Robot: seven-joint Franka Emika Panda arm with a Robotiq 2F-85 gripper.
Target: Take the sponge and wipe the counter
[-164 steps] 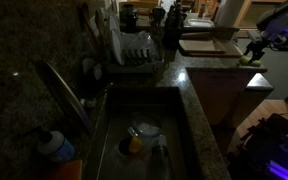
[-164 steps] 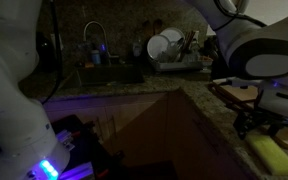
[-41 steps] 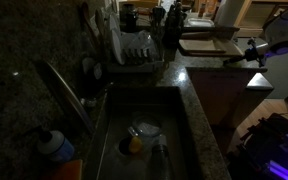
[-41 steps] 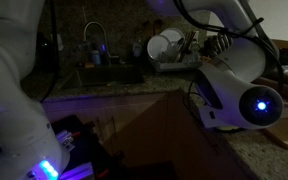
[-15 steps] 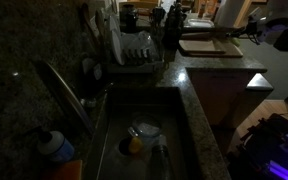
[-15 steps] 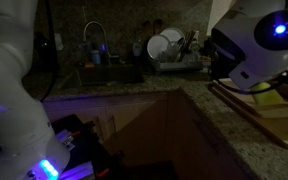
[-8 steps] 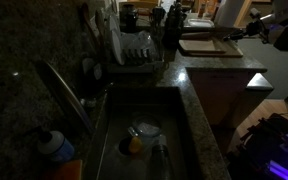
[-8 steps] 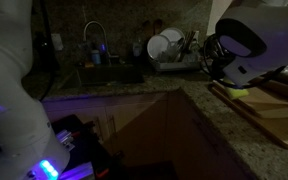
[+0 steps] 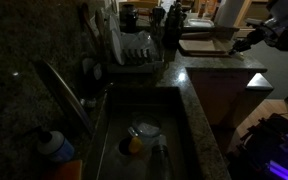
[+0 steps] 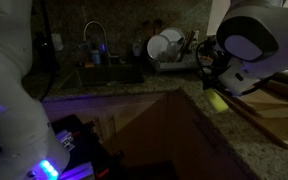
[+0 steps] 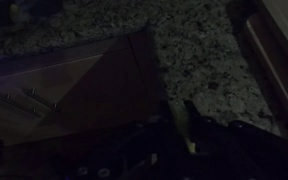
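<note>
The yellow-green sponge (image 10: 219,100) hangs in my gripper (image 10: 216,90), just above the speckled dark counter (image 10: 209,140) and beside the near corner of the pale board (image 10: 269,115). In the wrist view only a thin yellow-green strip of the sponge (image 11: 184,128) shows, pinched between the dark fingers of the gripper (image 11: 181,120), with the granite counter (image 11: 199,50) beyond it. In an exterior view the gripper (image 9: 247,42) sits at the far right end of the counter (image 9: 199,100); the sponge is too dark to make out there.
A deep sink (image 9: 174,120) holds a dish and an orange-yellow lump (image 9: 134,145). A dish rack with plates (image 10: 169,48) stands behind it, by the faucet (image 10: 94,40). The board (image 9: 209,46) lies on the far counter. The counter edge drops to a wooden cabinet (image 11: 74,90).
The arm has carried the sponge off the counter beside the board and sideways toward the sink side, raising it over the bare counter. The gripper has closed on the sponge.
</note>
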